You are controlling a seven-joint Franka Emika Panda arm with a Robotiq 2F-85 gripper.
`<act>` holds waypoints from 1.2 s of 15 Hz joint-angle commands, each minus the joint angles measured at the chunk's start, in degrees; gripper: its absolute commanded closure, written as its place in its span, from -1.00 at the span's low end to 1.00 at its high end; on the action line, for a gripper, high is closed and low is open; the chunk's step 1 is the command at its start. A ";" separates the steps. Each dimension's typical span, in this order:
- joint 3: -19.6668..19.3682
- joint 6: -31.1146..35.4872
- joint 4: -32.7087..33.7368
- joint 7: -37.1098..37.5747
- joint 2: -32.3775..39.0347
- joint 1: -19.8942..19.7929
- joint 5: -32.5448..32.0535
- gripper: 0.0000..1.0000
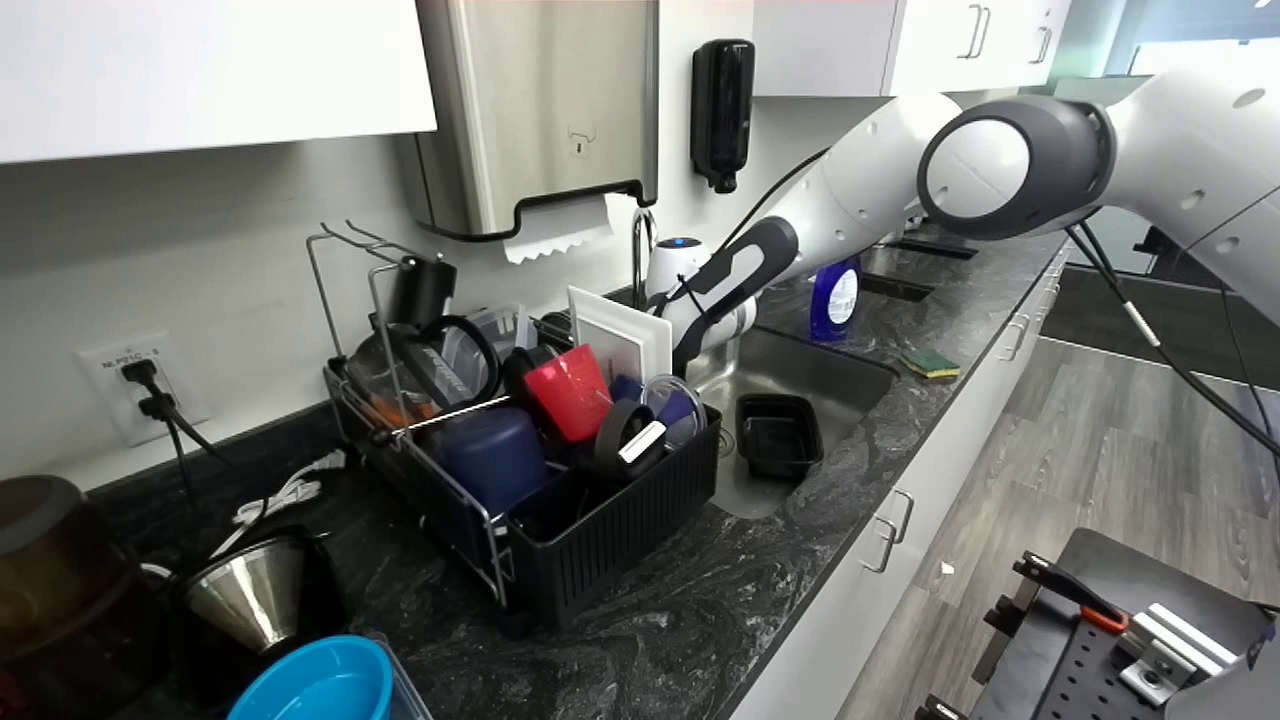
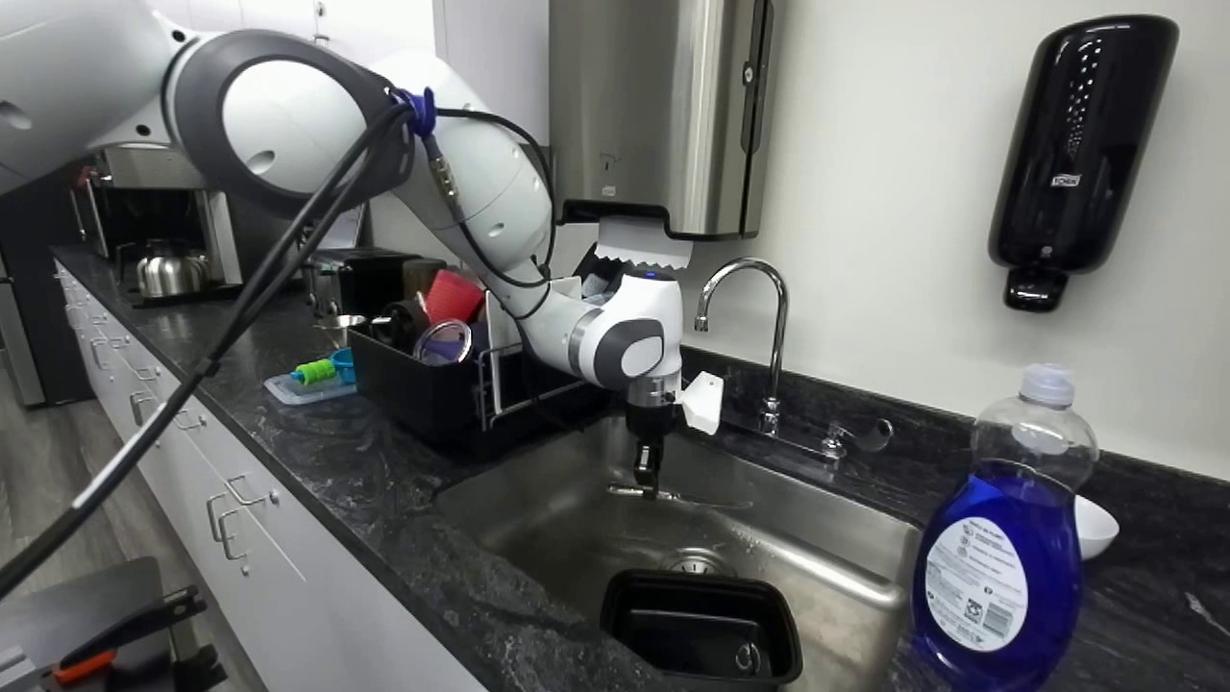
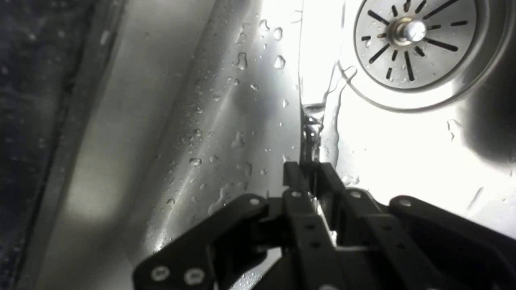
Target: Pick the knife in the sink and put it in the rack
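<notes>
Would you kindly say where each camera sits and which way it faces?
An exterior view: near the dish rack, facing past it toward the sink; arm enters at picture right.
An exterior view: near the dish soap bottle, facing over the sink toward the rack; arm enters at picture left.
Wrist view: above the sink, facing down at knife and drain strainer; fingers show at the bottom.
Both exterior views share rack, sink and arm.

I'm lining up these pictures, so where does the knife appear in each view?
In an exterior view: the knife below centre, slightly right, in the sink.
In an exterior view: not visible; part of the sink shows.
Wrist view: right of centre, from the top edge down into the gripper.
Shared landmark: the sink.
</notes>
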 commanded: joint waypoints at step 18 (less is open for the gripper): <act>4.66 -9.72 -12.10 7.02 -14.57 -7.11 20.53 0.93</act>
